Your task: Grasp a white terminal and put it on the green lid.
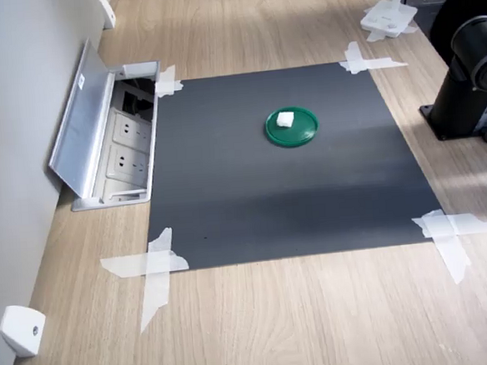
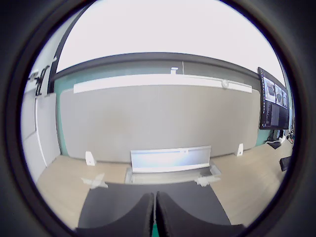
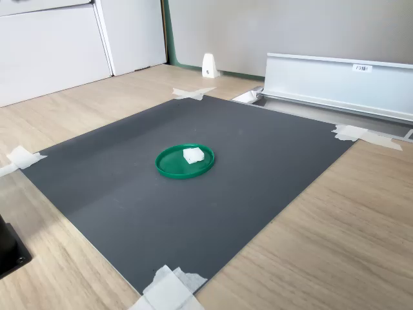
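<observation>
White terminal (image 1: 286,120) already lies on the green lid (image 1: 303,132); the gripper (image 2: 156,217) is closed and empty, so retreat calmly.

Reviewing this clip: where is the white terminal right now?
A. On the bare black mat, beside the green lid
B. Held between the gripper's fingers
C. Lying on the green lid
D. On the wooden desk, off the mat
C: in both exterior views the white terminal lies on the green lid, within its rim, with nothing touching it.
</observation>
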{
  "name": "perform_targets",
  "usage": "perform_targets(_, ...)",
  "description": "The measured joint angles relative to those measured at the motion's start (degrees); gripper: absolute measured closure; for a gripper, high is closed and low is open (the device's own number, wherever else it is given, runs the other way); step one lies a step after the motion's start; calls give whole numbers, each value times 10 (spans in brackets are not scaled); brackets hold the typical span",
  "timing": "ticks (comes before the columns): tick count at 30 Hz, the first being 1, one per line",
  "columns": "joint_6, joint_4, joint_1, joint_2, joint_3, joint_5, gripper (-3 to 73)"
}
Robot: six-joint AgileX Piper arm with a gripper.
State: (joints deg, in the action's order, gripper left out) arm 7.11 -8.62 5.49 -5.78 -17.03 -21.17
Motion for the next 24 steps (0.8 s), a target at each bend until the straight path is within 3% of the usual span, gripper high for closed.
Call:
perform_targets(9, 0, 42, 0, 8, 57, -18, 700)
perform_targets(24, 1, 35, 0, 64, 103, -22, 702)
